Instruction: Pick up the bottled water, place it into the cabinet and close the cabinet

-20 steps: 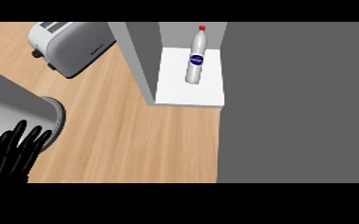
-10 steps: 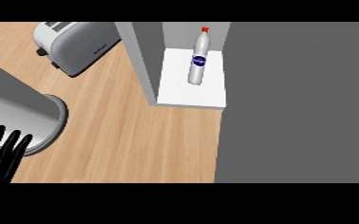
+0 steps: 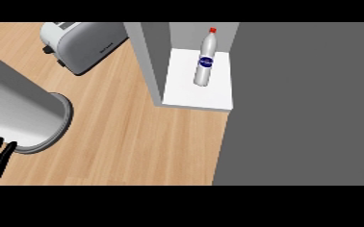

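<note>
A wooden counter (image 3: 128, 125) fills the left and middle of the head view, and a broad dark grey panel (image 3: 298, 106) covers the right side from top to bottom. Between them stands the cabinet (image 3: 153, 62), its grey side wall upright and its white shelf floor bare toward the front edge. At the far left a large grey cylinder stands, its round base resting on the counter. A silver toaster (image 3: 82, 43) sits at the upper left, turned at an angle, with black knobs on its near side.

The bottled water (image 3: 204, 62) is already inside the cabinet, on the white shelf toward the back, red cap pointing away. It carries a dark blue round label with small white marks too small to read.

Only a sliver of the left hand (image 3: 6, 156) shows at the left edge, black and thin; whether it is released or clenched cannot be told. It holds nothing visible. The right hand is out of sight.
</note>
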You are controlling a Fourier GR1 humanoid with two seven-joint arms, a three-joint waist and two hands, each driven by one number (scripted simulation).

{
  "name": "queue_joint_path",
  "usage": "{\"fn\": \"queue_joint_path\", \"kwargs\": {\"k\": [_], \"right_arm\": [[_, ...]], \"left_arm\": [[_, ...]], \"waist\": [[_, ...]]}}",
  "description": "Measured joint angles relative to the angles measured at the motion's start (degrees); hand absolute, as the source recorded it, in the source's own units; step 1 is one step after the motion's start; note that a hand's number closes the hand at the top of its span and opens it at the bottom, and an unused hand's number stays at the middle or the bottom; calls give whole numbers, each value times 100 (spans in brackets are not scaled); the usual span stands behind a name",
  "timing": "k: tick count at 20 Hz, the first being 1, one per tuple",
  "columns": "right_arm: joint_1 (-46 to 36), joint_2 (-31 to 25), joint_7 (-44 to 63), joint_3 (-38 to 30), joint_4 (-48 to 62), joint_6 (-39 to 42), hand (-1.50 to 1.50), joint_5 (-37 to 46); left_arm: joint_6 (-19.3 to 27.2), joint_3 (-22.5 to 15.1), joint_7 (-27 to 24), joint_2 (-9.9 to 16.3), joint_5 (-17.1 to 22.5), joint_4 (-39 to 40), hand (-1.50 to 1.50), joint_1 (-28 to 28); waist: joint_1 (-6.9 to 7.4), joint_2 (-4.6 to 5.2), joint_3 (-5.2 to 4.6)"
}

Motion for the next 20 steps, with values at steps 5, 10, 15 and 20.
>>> {"fn": "queue_joint_path", "kwargs": {"k": [5,10,15,20], "right_arm": [[-867,390,436,470,64,-728,150,96],[-1799,998,844,876,234,-1607,150,553],[-2919,1779,1437,1342,722,-2422,150,1134],[-4240,2225,2002,1670,1527,-2918,150,807]], "left_arm": [[-279,218,-92,118,111,63,-150,169],[-505,434,-185,206,204,122,-150,334],[-850,677,-277,335,301,199,-150,497],[-1257,1008,-379,472,446,317,-150,694]], "waist": [[78,19,7],[150,45,21],[259,98,41],[358,165,81]]}}
